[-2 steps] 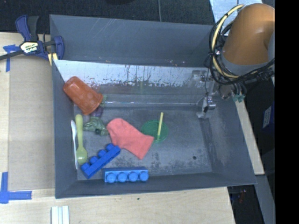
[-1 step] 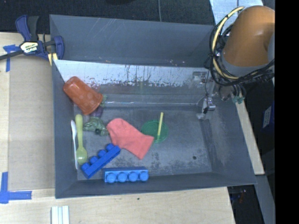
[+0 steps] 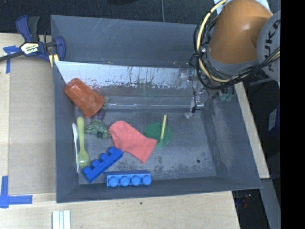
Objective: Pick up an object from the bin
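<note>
My gripper (image 3: 197,104) hangs under the orange dome at the bin's back right, above bare grey floor, and I see nothing in it. The nearest loose thing is a flat green disc (image 3: 155,133) with a thin yellow stick (image 3: 164,125) lying across it, down and to the left of the gripper near the bin's middle. Touching the disc's left side is a crumpled pink cloth (image 3: 132,140).
Along the left side lie an orange-red cup (image 3: 85,97) on its side, a small dark green toy (image 3: 97,128), a pale green spoon (image 3: 82,146) and a white utensil (image 3: 75,144). Two blue studded bricks (image 3: 102,164) (image 3: 128,180) rest near the front wall.
</note>
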